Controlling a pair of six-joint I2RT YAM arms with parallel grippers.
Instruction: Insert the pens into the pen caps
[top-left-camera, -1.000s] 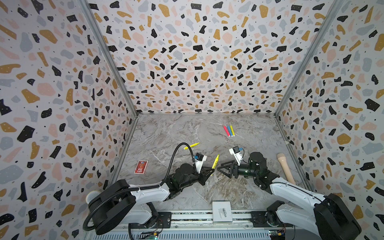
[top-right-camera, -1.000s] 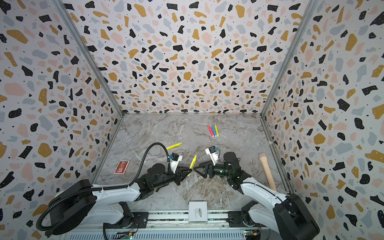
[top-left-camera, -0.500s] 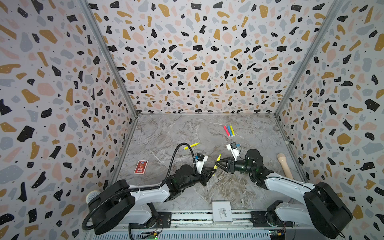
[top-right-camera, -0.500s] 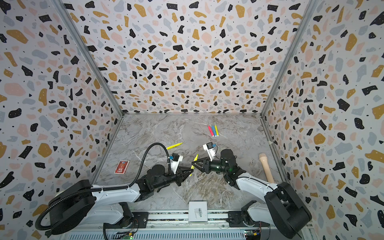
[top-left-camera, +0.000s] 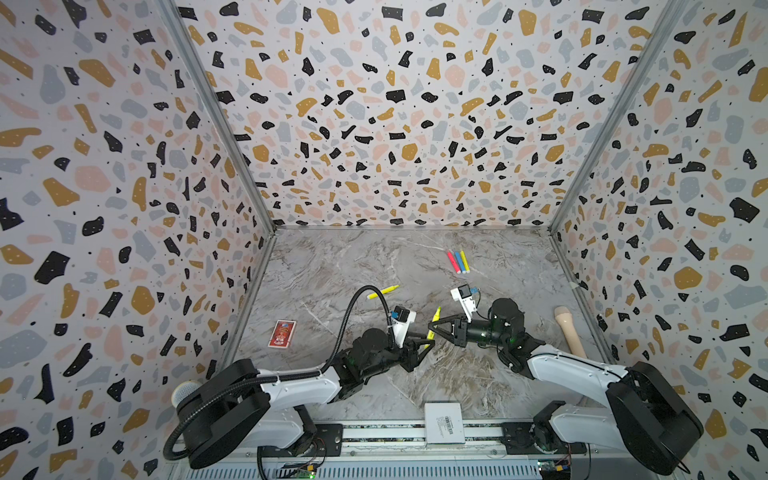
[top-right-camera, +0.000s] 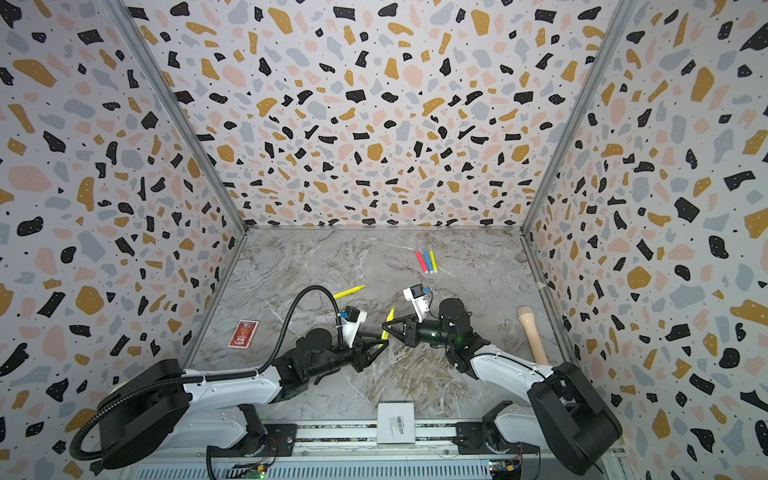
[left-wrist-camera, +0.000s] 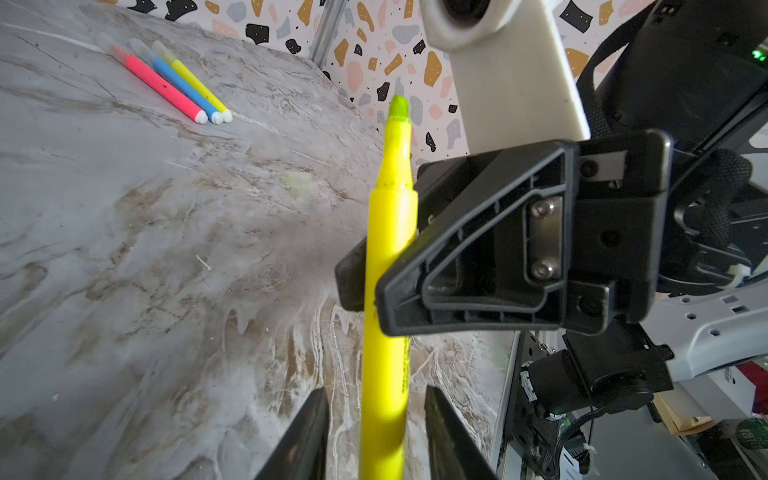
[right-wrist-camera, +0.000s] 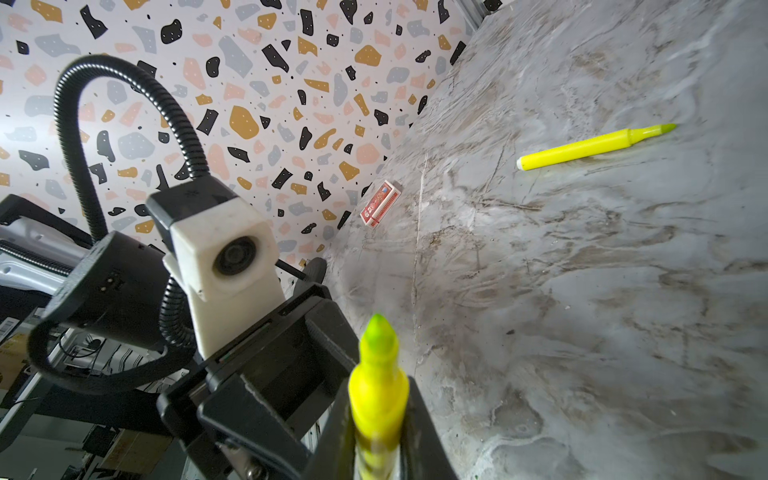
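Over the middle of the bench (top-left-camera: 332, 266), nearer its front edge, the right gripper (top-left-camera: 433, 330) is clamped on a yellow pen (top-left-camera: 434, 321). The pen's bare green tip points toward the far edge. The left gripper (top-left-camera: 428, 343) sits at the pen's lower end with its fingers (left-wrist-camera: 307, 436) apart, and the left wrist view shows a gap on each side of the barrel.

A second uncapped yellow pen (top-left-camera: 382, 291) lies alone left of the middle. Near the far edge, right of the middle, a pink-red pen (top-left-camera: 453, 262), a blue pen (top-left-camera: 459, 262) and another yellow one (top-left-camera: 465, 262) lie side by side, touching.

Two small translucent caps (left-wrist-camera: 297, 179) rest on the bench between that trio and the grippers. A red card box (top-left-camera: 282, 333) lies by the left edge and a beige handle (top-left-camera: 569, 332) by the right edge.
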